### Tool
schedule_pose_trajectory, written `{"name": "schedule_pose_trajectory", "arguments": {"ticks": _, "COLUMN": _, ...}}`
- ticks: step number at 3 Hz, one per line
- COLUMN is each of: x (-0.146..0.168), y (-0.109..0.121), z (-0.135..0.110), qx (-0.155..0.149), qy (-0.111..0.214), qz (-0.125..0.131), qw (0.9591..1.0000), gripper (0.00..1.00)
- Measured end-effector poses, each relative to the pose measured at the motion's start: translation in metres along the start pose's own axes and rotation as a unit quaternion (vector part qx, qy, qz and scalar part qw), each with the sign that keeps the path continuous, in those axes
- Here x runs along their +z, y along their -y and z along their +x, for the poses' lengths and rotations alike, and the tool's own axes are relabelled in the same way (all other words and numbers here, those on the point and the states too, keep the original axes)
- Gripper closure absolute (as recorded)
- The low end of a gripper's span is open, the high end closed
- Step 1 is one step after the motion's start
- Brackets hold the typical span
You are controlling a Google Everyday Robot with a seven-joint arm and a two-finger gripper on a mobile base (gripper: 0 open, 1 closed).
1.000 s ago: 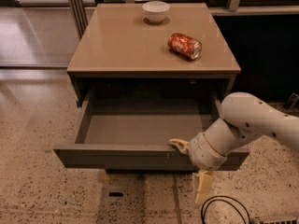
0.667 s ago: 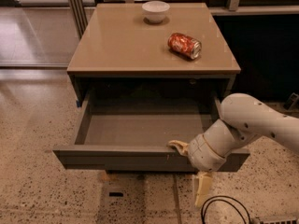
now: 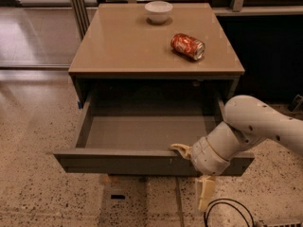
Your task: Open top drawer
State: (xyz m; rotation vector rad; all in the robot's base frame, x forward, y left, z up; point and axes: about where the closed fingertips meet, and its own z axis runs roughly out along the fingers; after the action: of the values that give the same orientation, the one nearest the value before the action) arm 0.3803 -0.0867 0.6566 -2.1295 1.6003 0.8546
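We see the top drawer (image 3: 118, 162) pulled well out from under the tabletop (image 3: 128, 46). Our tool (image 3: 191, 174) sits at the right part of the drawer front, spread wide and clamping nothing. One pale finger (image 3: 180, 149) hooks over the front's top edge, and the other hangs below it. A white bowl (image 3: 158, 11) and a red can (image 3: 188, 46) on its side rest on the tabletop.

Table (image 3: 123, 46) holds white bowl (image 3: 158, 11), red can (image 3: 188, 46); gripper (image 3: 193, 173) at its front.

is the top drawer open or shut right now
Open: the top drawer is pulled well out from the cabinet, its interior showing. The gripper is at its front edge, right of middle.
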Motion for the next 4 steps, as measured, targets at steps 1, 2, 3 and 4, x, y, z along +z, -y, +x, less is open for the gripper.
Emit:
{"name": "schedule_pose_trajectory", "arguments": {"ticks": 1, "x": 0.000, "y": -0.006, "z": -0.003, "qx": -0.003, "qy": 0.000, "qz": -0.007, "qw": 1.0000, "gripper": 0.00}}
{"name": "schedule_pose_trajectory", "arguments": {"ticks": 2, "x": -0.002, "y": -0.014, "z": -0.009, "qx": -0.005, "qy": -0.002, "qz": -0.013, "qw": 0.9999, "gripper": 0.00}}
{"name": "schedule_pose_trajectory", "arguments": {"ticks": 3, "x": -0.006, "y": -0.037, "z": -0.021, "qx": -0.009, "qy": -0.006, "qz": -0.020, "qw": 0.9997, "gripper": 0.00}}
{"name": "schedule_pose_trajectory", "arguments": {"ticks": 4, "x": -0.004, "y": -0.093, "z": -0.061, "qx": -0.034, "qy": 0.017, "qz": -0.050, "qw": 0.9980, "gripper": 0.00}}
